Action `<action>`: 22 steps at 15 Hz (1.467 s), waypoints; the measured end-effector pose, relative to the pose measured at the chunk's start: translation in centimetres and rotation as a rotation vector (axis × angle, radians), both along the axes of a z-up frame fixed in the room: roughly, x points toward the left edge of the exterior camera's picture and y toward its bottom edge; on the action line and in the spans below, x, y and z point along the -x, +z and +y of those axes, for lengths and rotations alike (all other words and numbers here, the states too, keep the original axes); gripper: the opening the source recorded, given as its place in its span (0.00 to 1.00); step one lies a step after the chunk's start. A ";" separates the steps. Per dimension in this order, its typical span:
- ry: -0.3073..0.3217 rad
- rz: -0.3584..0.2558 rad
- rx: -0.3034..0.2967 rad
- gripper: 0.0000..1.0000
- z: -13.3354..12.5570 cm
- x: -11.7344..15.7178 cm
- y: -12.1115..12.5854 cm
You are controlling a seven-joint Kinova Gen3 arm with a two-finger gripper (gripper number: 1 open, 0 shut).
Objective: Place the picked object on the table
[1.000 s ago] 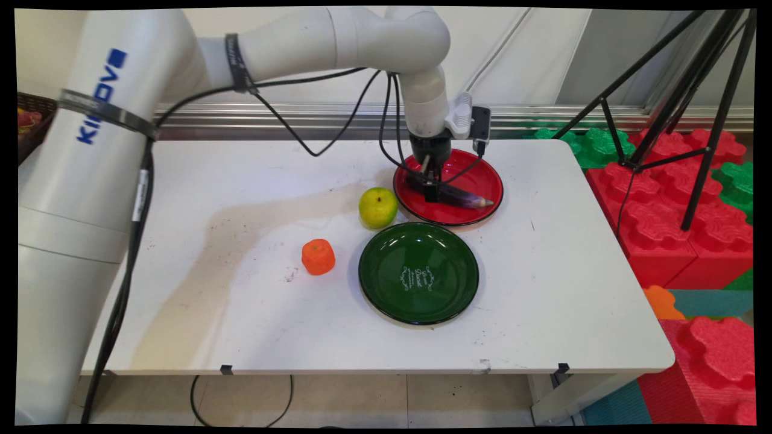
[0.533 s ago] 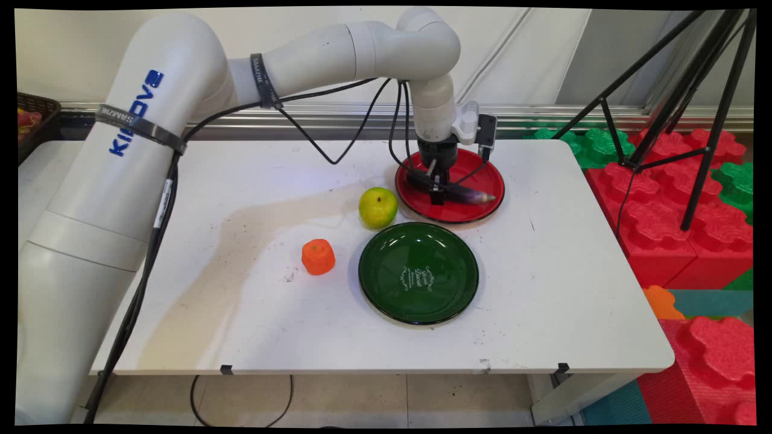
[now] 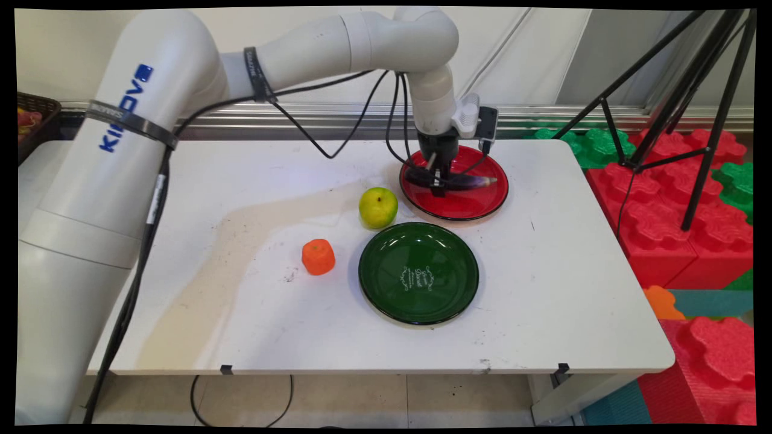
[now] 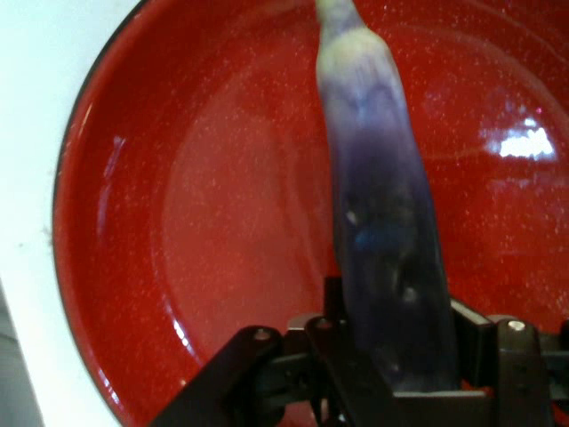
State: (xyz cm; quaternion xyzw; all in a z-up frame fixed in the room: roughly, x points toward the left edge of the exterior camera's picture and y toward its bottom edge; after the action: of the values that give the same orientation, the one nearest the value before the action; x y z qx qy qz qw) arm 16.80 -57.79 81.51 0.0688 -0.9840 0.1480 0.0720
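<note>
While the white arm is reaching in from the upper left of the frame, its black two-finger end effector (image 3: 438, 185) is clamping a long, glossy purple eggplant (image 3: 461, 181) with a pale tip, the two fingers pressing on either side of its darker end. In the hand view the eggplant (image 4: 382, 240) is running upward from between the fingers (image 4: 356, 374), its pale tip pointing toward the top of the frame, with the shiny red round plate (image 4: 196, 231) lying behind it. In the main view the eggplant is lying level over the red plate (image 3: 464, 205), right of centre in the upper half of the frame; whether it is touching the plate or hanging just above it cannot be told. Just left of the plate a yellow-green apple (image 3: 378, 207) is sitting on the white desk (image 3: 241, 181). Below the red plate a dark green round plate (image 3: 418, 273) with white lettering is resting on the desk, and to its left an orange, lumpy fruit-shaped piece (image 3: 318, 257) is standing apart.
</note>
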 end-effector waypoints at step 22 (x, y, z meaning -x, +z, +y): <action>0.188 0.026 0.049 0.00 11.4 -13.8 14.5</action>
State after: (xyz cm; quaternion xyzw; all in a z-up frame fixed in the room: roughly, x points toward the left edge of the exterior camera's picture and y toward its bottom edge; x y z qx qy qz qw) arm 30.57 -46.39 96.04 0.1610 -0.9682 0.1770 0.0724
